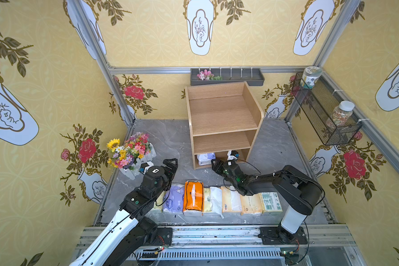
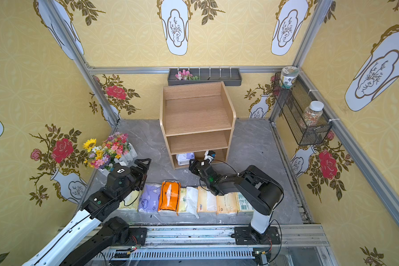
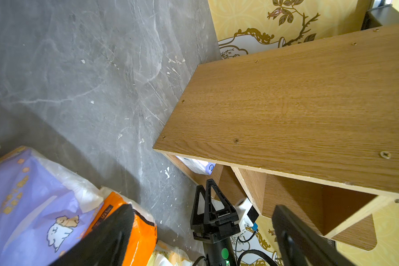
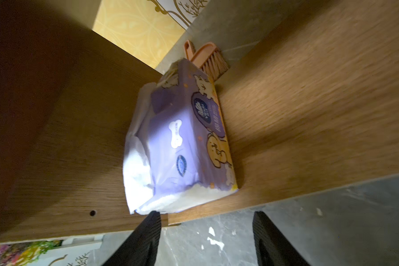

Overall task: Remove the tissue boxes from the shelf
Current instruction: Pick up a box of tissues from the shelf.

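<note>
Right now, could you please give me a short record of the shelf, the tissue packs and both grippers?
storage: shelf, top and middle tiers bare
bottom tier: one lavender pack, lying flat
off the shelf: row of packs on the table in front, orange pack among them
left arm: left gripper open, holding nothing, above one end of the row
right arm: right gripper open at the front of the bottom tier, close to the lavender pack, not gripping it
behind the shelf: small brush
</note>
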Motion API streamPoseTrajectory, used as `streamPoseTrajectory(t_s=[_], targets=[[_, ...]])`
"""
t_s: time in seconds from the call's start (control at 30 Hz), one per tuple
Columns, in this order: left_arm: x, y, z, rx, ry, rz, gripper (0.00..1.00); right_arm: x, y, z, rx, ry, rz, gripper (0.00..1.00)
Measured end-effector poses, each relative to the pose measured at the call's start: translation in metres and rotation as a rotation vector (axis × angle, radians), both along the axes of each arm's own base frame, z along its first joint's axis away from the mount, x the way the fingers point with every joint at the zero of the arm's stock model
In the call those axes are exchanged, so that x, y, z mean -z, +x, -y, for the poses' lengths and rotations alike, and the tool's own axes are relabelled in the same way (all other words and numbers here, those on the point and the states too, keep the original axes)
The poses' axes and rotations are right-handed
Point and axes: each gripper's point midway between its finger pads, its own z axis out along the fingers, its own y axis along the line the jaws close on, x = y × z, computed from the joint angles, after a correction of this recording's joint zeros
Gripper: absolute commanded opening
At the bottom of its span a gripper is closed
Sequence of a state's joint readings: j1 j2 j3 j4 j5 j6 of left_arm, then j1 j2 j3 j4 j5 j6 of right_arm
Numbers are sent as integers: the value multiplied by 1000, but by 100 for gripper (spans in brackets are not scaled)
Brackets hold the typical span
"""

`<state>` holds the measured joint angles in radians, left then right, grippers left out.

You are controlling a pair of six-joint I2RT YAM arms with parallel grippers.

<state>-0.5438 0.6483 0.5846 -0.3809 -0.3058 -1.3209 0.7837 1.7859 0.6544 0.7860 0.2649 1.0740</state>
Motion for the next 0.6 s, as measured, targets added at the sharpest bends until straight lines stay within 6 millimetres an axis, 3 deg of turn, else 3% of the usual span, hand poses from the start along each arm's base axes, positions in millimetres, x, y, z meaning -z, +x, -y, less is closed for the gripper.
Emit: streamPoseTrajectory(t_s=[0.17,0.37,0.6], targets=[[3,3,11,42,-12,-7,100,18,3,0,65,105,-15,69],[1,7,20,79,-25,4,100,-2,13,-7,88,212,35,69],[7,9,28,112,-33,-4,100,-3,19,-2,114,232,31,68]])
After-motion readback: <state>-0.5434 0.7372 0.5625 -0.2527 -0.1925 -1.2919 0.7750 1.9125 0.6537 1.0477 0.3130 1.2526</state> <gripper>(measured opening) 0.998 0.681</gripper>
